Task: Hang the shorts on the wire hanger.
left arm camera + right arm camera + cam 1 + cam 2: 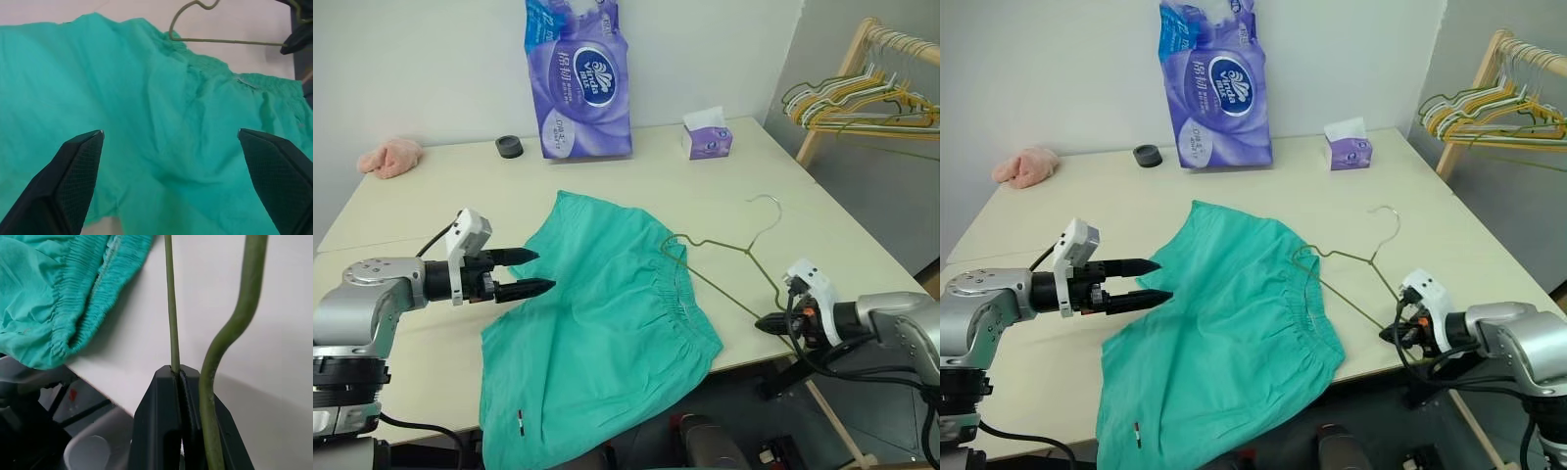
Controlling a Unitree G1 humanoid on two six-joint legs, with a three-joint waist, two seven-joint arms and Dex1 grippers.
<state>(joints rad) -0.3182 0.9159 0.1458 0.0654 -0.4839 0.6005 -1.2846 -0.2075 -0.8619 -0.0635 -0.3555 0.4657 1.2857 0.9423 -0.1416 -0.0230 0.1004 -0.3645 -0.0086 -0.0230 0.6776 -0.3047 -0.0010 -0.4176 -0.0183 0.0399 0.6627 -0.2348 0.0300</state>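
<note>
Shorts (597, 323) on table (440, 206); left jaws apart, right jaws clamped on wire hanger (729, 279).

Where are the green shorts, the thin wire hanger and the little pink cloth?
shorts (607, 313), left eye view, the middle of the spread cloth.
wire hanger (759, 233), left eye view, the neck below its hook.
pink cloth (391, 157), left eye view, the middle of the bundle at the table's far corner.

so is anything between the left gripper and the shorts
Nothing visible. The left gripper hangs open right at the edge of the shorts, with the cloth right beneath and ahead of its fingers.
</note>
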